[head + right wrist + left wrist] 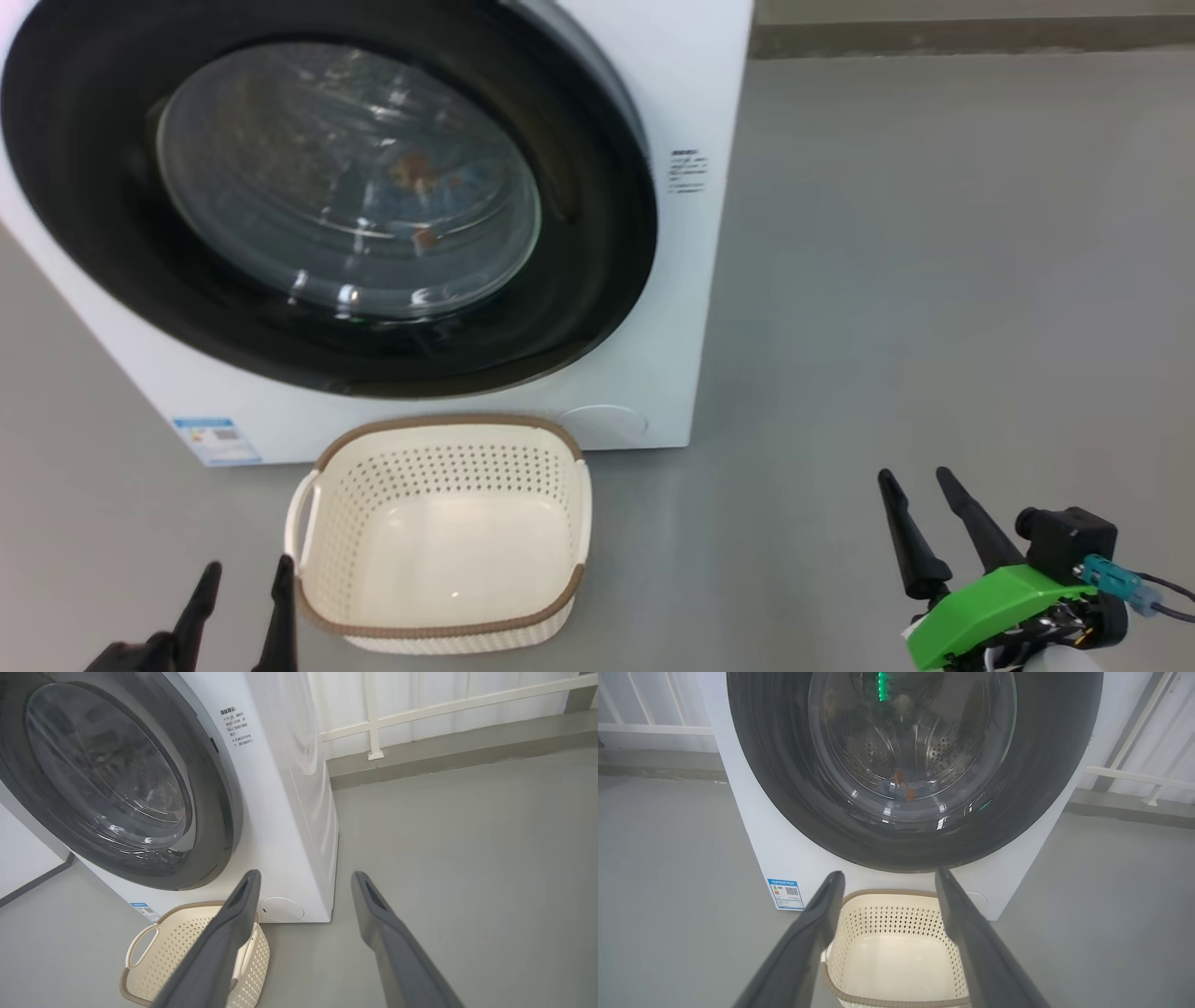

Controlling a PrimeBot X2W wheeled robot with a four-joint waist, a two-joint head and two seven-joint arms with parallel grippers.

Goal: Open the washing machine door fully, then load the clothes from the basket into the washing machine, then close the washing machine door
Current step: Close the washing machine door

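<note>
1. left gripper (248,563): fingers spread wide, nothing held; just left of the basket (439,423).
2. right gripper (912,473): fingers spread wide, nothing held; over the floor (934,280), well right of the basket.
3. basket: on the floor, just before the washing machine (691,93).
4. washing machine door (597,280): flat against the machine's front.
5. clothes (411,173): orange patches behind the door glass.

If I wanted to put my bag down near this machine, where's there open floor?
The widest bare floor lies right of the washing machine, ahead of the right gripper. A smaller patch lies left of the basket, near the blue sticker. It is tight where the basket sits close to the machine's front, with the left gripper beside its handle.
</note>
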